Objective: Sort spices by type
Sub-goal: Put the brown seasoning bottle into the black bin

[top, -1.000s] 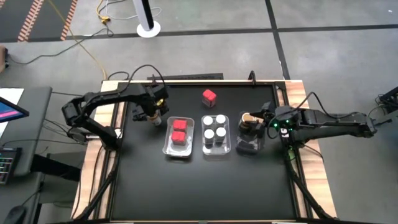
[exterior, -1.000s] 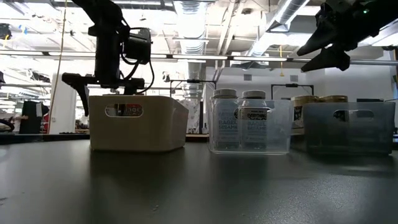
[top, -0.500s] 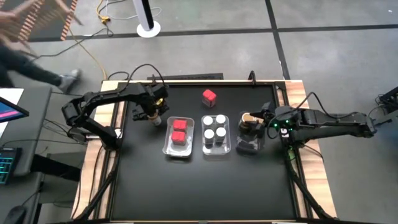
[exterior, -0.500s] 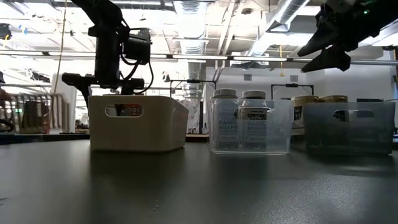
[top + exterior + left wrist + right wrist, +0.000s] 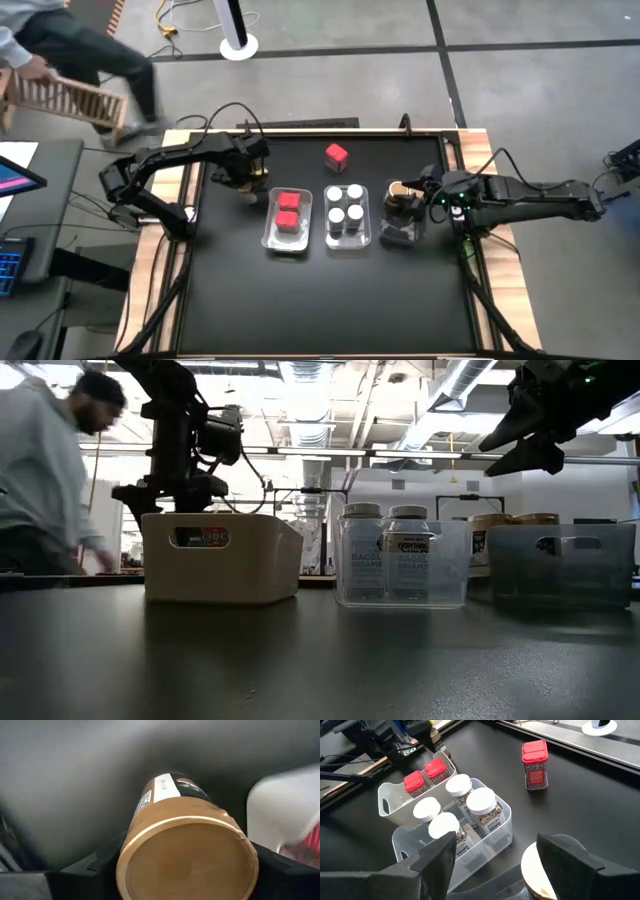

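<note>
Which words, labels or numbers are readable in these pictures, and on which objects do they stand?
"EVERYTHING": on the label of the right white-lidded jar in the clear tray, low view.
Left white-lidded jar: faint label text, too blurred to read.
Tan-lidded jar between the left end effector's fingers: label print too small to read.
Red box: front pattern unreadable.

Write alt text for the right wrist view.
Past the right gripper's two open dark fingers, a clear tray holds four white-lidded jars, with a second tray behind it holding two red boxes. A third red box stands alone on the black table.
</note>
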`<state>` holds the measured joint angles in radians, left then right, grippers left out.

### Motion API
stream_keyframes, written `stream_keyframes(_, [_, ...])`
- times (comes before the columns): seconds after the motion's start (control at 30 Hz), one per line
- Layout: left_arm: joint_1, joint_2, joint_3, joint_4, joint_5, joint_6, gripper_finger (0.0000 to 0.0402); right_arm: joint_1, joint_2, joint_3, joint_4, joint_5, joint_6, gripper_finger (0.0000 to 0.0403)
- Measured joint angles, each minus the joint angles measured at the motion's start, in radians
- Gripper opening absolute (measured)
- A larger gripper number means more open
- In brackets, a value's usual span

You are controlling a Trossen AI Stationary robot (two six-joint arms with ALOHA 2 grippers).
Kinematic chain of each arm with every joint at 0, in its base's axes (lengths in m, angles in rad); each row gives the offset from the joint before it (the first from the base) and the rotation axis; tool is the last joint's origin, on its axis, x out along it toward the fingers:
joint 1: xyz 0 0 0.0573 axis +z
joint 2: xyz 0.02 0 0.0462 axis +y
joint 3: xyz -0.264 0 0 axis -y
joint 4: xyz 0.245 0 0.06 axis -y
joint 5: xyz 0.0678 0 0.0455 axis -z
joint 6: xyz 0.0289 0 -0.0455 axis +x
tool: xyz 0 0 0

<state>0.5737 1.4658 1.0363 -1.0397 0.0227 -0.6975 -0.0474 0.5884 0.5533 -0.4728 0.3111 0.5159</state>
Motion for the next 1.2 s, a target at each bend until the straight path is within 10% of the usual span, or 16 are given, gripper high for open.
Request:
stream_keyframes(0.37, [-0.033,0.0,0.0,-0.099,0.148,0.734,0.0281,0.0,0.0,0.0,0.0,0.0,0.0,0.0302])
stream_keyframes(0.63, [-0.093,0.0,0.0,-0.202,-0.052,1.187,0.0275,0.0,0.0,0.0,0.001,0.0,0.129,0.0302])
stream_keyframes(0.8, [-0.123,0.0,0.0,-0.186,-0.18,1.357,0.0275,0.0,0.0,0.0,0.001,0.0,0.204,0.0302])
stream_keyframes(1.2, [-0.044,0.0,0.0,-0.048,-0.072,1.55,0.0275,0.0,0.0,0.0,0.001,0.0,0.273,0.0302])
